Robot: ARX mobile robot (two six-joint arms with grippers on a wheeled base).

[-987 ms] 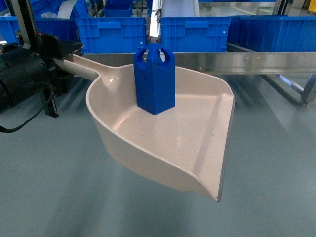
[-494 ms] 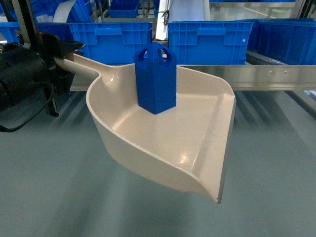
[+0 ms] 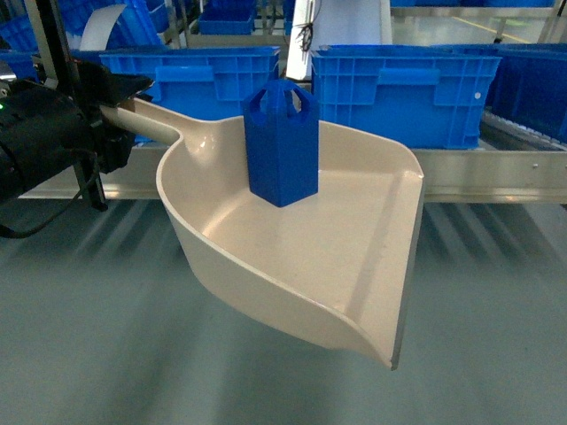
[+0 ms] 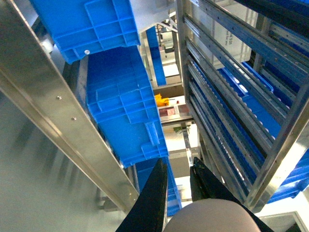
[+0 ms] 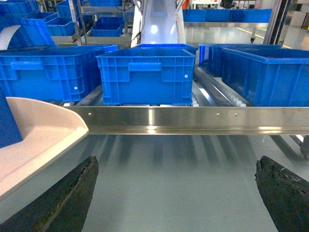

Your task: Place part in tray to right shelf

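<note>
The beige tray (image 3: 301, 257) hangs in the air in the middle of the head view, its long handle running left into my left gripper (image 3: 113, 99), which is shut on it. The blue hexagonal part (image 3: 282, 142) stands upright inside the tray near its back wall. In the left wrist view the gripper (image 4: 178, 164) shows dark fingers either side of the rounded beige handle (image 4: 212, 217). My right gripper (image 5: 176, 166) is open with only floor between its fingers. The tray's rim (image 5: 38, 130) and a sliver of the part (image 5: 7, 123) lie to its left.
The right shelf's shiny steel front rail (image 3: 487, 173) crosses behind the tray, with large blue crates (image 3: 399, 88) on it. The same rail (image 5: 193, 120) and crates (image 5: 145, 72) face the right wrist camera. Grey floor (image 3: 89, 336) lies below the tray.
The shelf rail and crates have grown larger and dropped lower in the head view, so I have come closer to them. Tray, part and left gripper keep their places.
</note>
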